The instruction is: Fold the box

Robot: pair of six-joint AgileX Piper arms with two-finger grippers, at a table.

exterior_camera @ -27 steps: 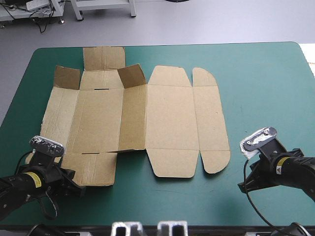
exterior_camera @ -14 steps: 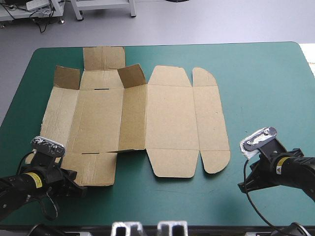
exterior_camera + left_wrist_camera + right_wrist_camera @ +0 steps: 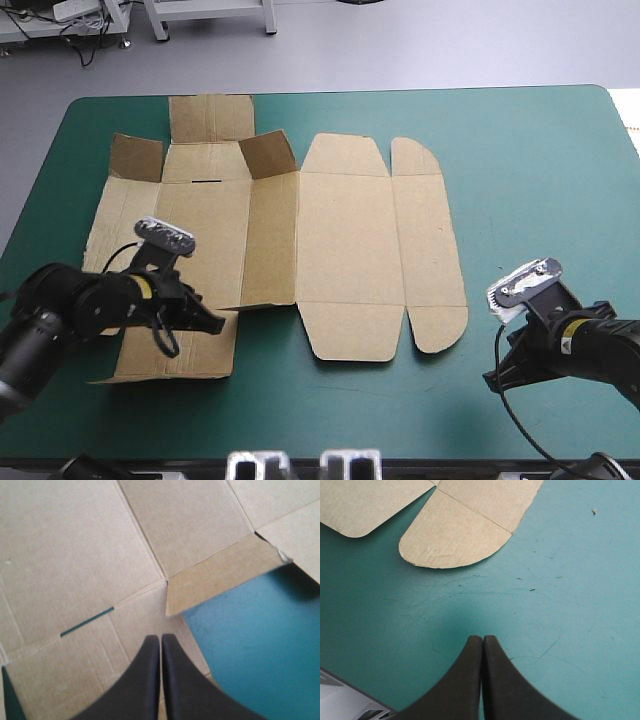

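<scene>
While the brown box lies almost flat on the teal-green tabletop, left of centre, the high view shows only two small far flaps raised; nearly all the folding looks undone. The left tool hangs over the sheet's near left panel, and the right tool over bare cover, apart from the board. Left wrist view: its black fingers meet in one arch, gripping nothing, above creased board. Right wrist view: fingers likewise together, with a rounded flap ahead.

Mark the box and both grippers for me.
box (image 3: 345,240): high view, its flat middle panel.
left gripper (image 3: 160,637): left wrist view, tip of the shut jaws.
right gripper (image 3: 483,637): right wrist view, tip of the shut jaws.
</scene>
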